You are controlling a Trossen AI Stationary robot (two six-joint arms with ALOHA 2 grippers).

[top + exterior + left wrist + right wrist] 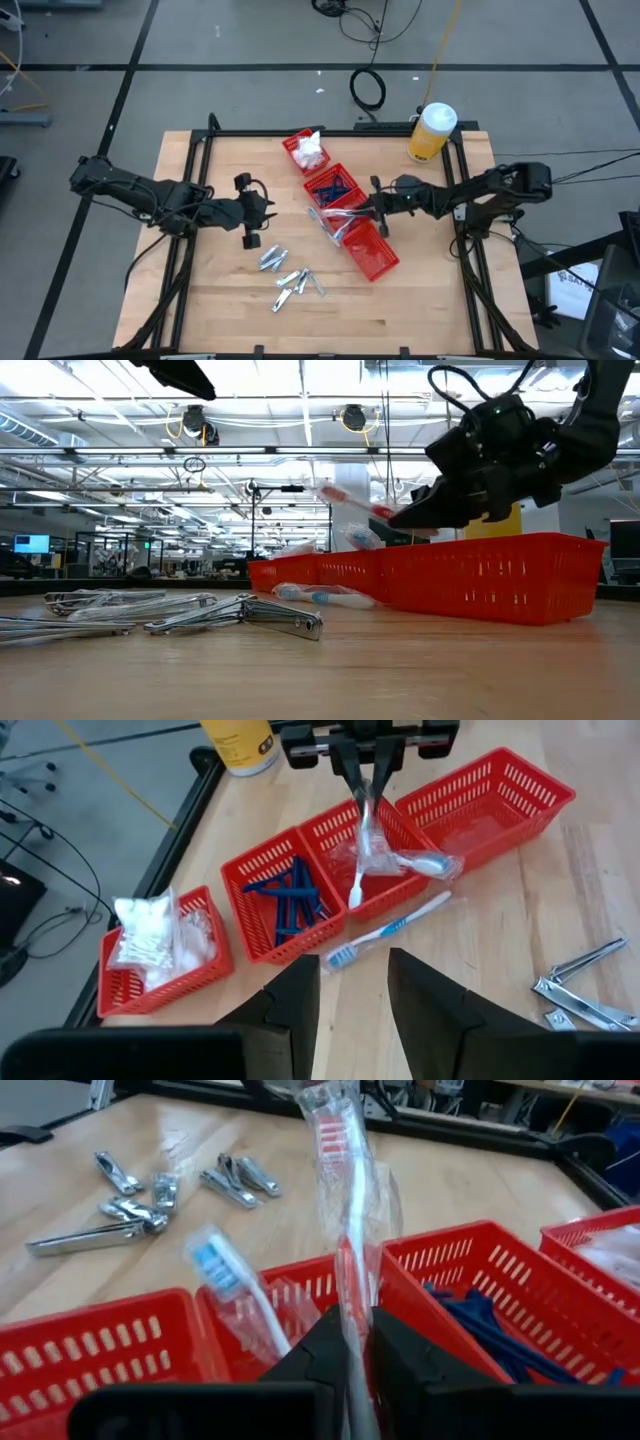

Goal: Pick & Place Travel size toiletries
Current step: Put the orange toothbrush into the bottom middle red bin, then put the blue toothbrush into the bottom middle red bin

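Note:
Four red bins stand in a slanting row. White packets [150, 930] fill one bin and dark blue pieces [290, 895] the one beside it. A clear-wrapped toothbrush [225, 1280] leans on the rim of the third bin [345, 215]. A blue toothbrush [390, 930] lies on the table against that bin. Silvery nail clippers [290, 275] lie on the wood nearer the front. My right gripper [372, 206] is shut on a wrapped red-and-white toothbrush [335, 1140] above the third bin. My left gripper [350, 995] hovers open left of the bins. My right gripper pinches the wrapped toothbrush between its two fingers at the handle end [350, 1295]. The fingers come in about level from the table's right and lie along it. The brush is lifted clear over the third bin, and its red-bristled head [335, 495] points toward the table's left and slightly up.
A tall yellow bottle with a white cap [432, 130] stands at the far right corner. The fourth bin [372, 250], nearest the front, has nothing in it. Bare wood lies left of and in front of the clippers. A black frame runs along the table's edges.

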